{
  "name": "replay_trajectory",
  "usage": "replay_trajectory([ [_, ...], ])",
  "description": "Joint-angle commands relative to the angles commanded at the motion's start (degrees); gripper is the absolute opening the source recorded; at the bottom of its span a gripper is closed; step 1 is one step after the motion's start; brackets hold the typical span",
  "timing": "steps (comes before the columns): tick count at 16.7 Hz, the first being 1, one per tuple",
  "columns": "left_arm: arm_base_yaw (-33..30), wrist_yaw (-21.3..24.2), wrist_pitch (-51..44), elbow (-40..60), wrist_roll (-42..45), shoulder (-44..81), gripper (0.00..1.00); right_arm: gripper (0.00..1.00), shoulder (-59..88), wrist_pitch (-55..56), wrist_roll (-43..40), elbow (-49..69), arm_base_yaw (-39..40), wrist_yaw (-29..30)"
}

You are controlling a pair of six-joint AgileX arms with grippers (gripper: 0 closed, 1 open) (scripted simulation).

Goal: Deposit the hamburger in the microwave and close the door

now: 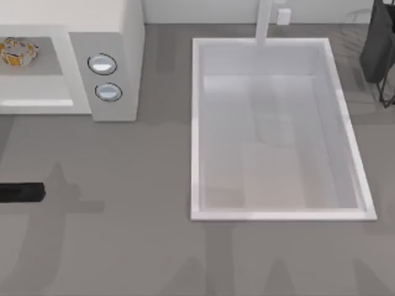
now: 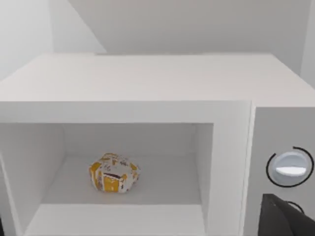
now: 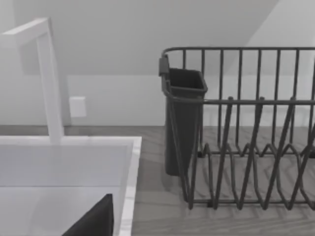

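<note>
Hamburger (image 2: 114, 173) rests on the microwave (image 2: 147, 83) cavity floor, deposit done; cavity stands open, closing remains. Left gripper (image 1: 21, 192), near counter's left edge: finger opening cannot be told.

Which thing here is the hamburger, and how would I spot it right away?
Find the big white microwave at the top view's left, the box with two round knobs on its front panel. Look into its open grey cavity: the hamburger sits on the floor inside. It is a small roundish pale lump flecked with orange and yellow, the one colourful thing among white and grey.
</note>
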Motion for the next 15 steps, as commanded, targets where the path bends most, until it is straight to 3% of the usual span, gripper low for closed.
replay_trajectory([
  [3, 6.71, 5.67, -2.78, 6.56, 3.93, 5.72, 0.00, 1.00, 0.00, 0.00, 0.00, 0.00, 0.00, 0.00],
  [6, 17.07, 14.35, -8.53, 16.12, 10.00, 15.80, 0.00, 1.00, 0.00, 0.00, 0.00, 0.00, 0.00, 0.00],
  [15, 57.23, 42.12, -36.37, 52.33, 33.12, 58.14, 0.00, 1.00, 0.00, 0.00, 0.00, 0.00, 0.00, 0.00],
])
